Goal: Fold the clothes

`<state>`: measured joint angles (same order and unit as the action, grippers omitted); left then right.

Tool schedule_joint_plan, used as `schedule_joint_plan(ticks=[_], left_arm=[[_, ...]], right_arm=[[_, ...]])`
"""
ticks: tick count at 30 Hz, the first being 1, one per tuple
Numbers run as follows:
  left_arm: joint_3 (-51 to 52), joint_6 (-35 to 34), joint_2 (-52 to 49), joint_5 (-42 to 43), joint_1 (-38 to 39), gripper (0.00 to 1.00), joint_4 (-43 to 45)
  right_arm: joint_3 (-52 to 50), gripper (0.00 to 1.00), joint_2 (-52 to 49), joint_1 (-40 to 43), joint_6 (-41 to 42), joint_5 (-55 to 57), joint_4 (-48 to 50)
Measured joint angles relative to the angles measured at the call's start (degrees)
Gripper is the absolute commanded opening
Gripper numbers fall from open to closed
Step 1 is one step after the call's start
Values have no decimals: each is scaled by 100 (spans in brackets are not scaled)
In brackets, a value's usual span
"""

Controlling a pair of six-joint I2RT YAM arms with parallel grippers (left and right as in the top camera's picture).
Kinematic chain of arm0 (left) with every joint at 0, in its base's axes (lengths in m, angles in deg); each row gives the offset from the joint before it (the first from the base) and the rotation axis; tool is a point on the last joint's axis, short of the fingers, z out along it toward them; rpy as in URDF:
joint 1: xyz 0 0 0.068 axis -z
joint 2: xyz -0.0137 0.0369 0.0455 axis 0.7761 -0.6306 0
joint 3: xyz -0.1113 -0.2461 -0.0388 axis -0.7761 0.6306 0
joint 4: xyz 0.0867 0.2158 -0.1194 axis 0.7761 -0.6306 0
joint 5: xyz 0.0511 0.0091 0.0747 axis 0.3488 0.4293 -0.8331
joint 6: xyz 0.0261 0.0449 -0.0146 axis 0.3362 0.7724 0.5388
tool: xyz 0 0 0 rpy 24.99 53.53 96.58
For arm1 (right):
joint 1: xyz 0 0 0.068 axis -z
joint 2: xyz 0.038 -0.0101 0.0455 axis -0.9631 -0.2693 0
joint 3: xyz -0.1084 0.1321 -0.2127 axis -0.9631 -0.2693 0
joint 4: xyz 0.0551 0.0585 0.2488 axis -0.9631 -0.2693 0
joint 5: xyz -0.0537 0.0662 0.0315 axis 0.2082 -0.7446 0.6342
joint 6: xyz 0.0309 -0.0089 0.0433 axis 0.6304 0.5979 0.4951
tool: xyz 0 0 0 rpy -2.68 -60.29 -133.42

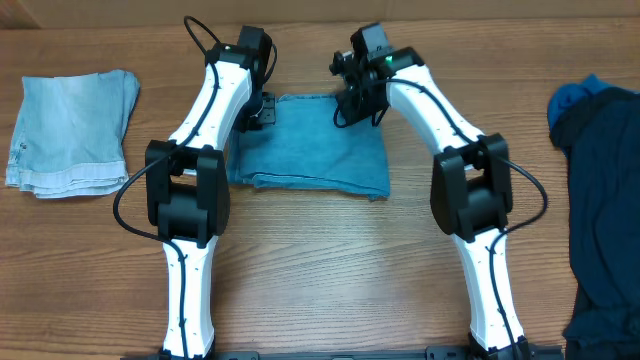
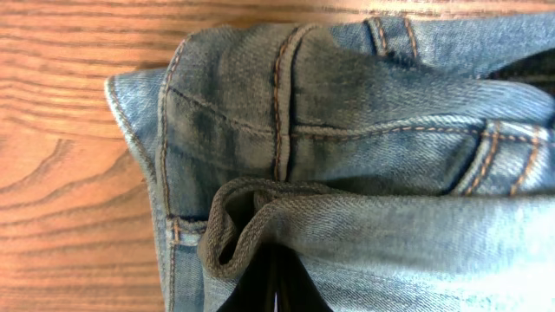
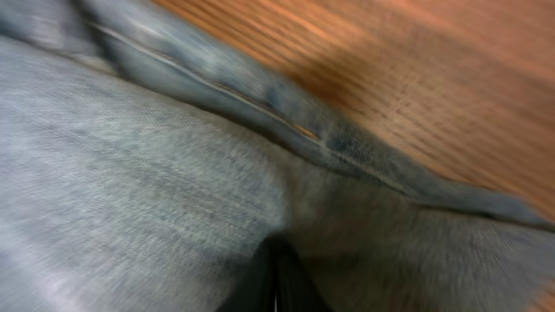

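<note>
Overhead first: left gripper (image 1: 262,108) and right gripper (image 1: 356,104) both down on the far edge of the folded, mid-blue denim jeans (image 1: 310,150), mid-way across the brown wood-grain table (image 1: 330,260). Looks like smoothing the folded jeans with shut fingers.

Over to the left wrist: dark fingertips (image 2: 295,299) pressed together on a rolled lip of the jeans, with an orange-stitched seam and belt loops just beyond and bare wood off to the left. Fully shut, no thick layers between them.

Right wrist now: badly blurred, fingers (image 3: 295,299) closed and pressed on top of the cloth, a hem line slanting past, wood beyond. Cannot tell how many layers lie beneath.

Doing it well, by judgement: press lightly and evenly, slide without dragging the cloth, keep the fold square, lift away only once flat. Main risk: a skewed fold from one slipping corner.

Head count: two arms, two grippers; one pair of jeans in work; one pale, washed-denim folded piece (image 1: 70,130) well apart at far left; one dark navy fabric heap (image 1: 605,210) at the right edge, a brighter blue bit (image 1: 575,100) at its top, number of pieces inside unclear
</note>
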<state>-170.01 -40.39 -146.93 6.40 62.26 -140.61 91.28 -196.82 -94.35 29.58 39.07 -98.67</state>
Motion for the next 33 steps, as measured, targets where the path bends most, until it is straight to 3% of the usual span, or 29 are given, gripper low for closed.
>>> schedule_joint_plan(ticks=[4,12,18,25,33], left_arm=[[79,236,15,0,-2,4,289],[-662,442,289,-48,-7,5,-50],[-800,442,625,-68,55,4,-52],[-789,442,-79,-87,55,4,-55],[-756,442,-319,-90,52,4,-118]], right_arm=[[103,4,-173,-7,291,223,334],[662,4,-129,-31,514,509,-39],[907,4,520,-105,588,-184,-514],[450,4,588,-664,595,-540,407],[-1134,4,584,-691,1340,-608,2114]])
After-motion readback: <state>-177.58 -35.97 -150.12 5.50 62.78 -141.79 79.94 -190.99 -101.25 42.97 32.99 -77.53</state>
